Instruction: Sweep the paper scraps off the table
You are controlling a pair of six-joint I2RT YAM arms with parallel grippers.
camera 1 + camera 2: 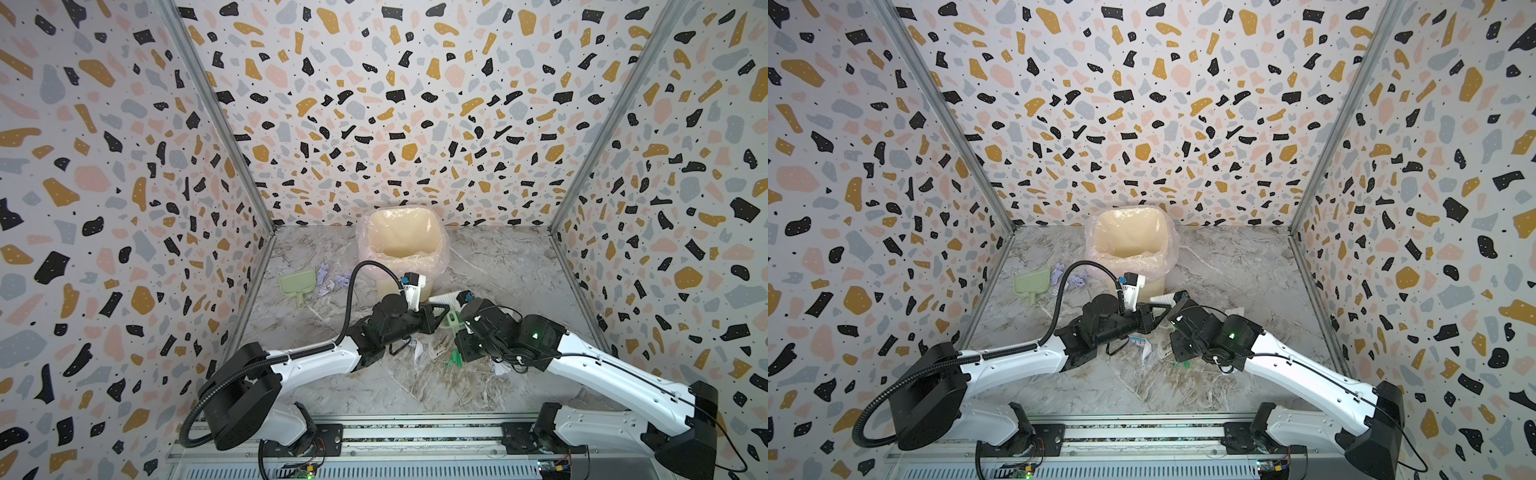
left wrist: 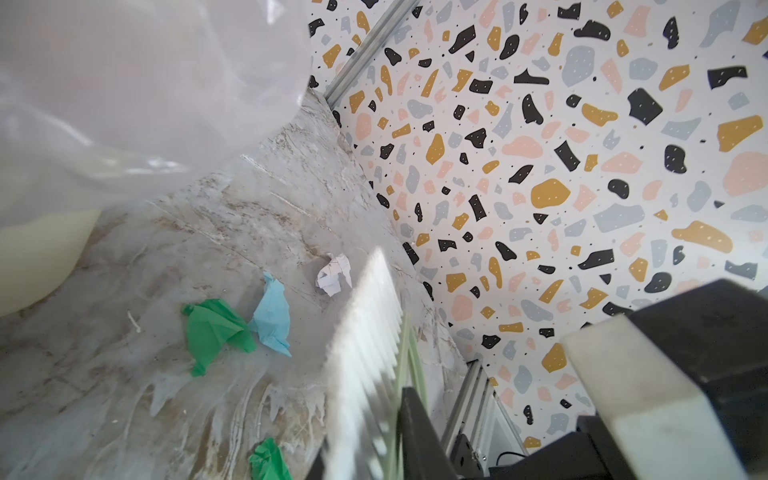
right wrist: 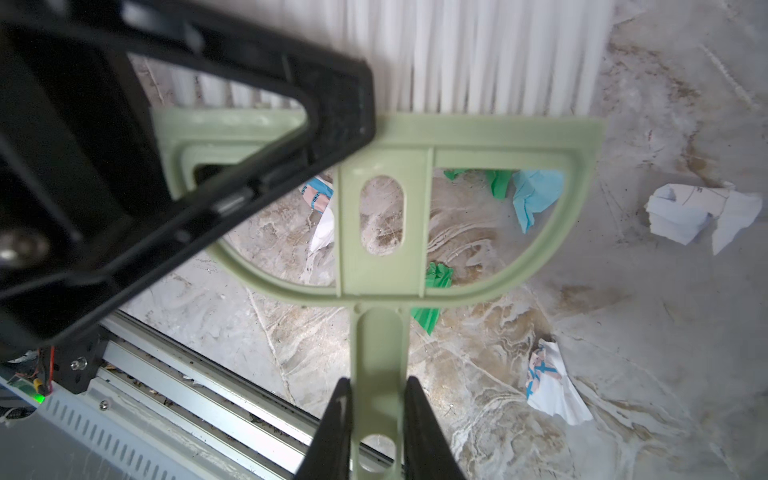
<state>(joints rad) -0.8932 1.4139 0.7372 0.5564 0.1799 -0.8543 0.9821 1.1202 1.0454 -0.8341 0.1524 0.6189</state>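
**Both end effectors are gripping the hand brush [image 3: 382, 278] over the paper scraps [image 2: 272, 316].**

The right end effector [image 3: 378, 388] is pinching the pale green handle between closed jaws, and the left end effector [image 3: 307, 124] is clamping shut on the brush's frame beside the white bristles. Scraps are lying loose on the marble worktop [image 1: 498, 266] under and around the brush: green [image 2: 212, 328], light blue, a white ball [image 3: 698, 212], a printed one [image 3: 548, 386]. Lavender ones [image 1: 336, 278] are sitting just beside the dustpan [image 1: 297, 284]. They're looking feather-light and crumpled, likely skittering or snagging under the bristles, so sweeping is beating pinching, and the handle is the place to hold. The lined bin [image 1: 403, 245] and 2 crowded arms are hemming in the stroke.
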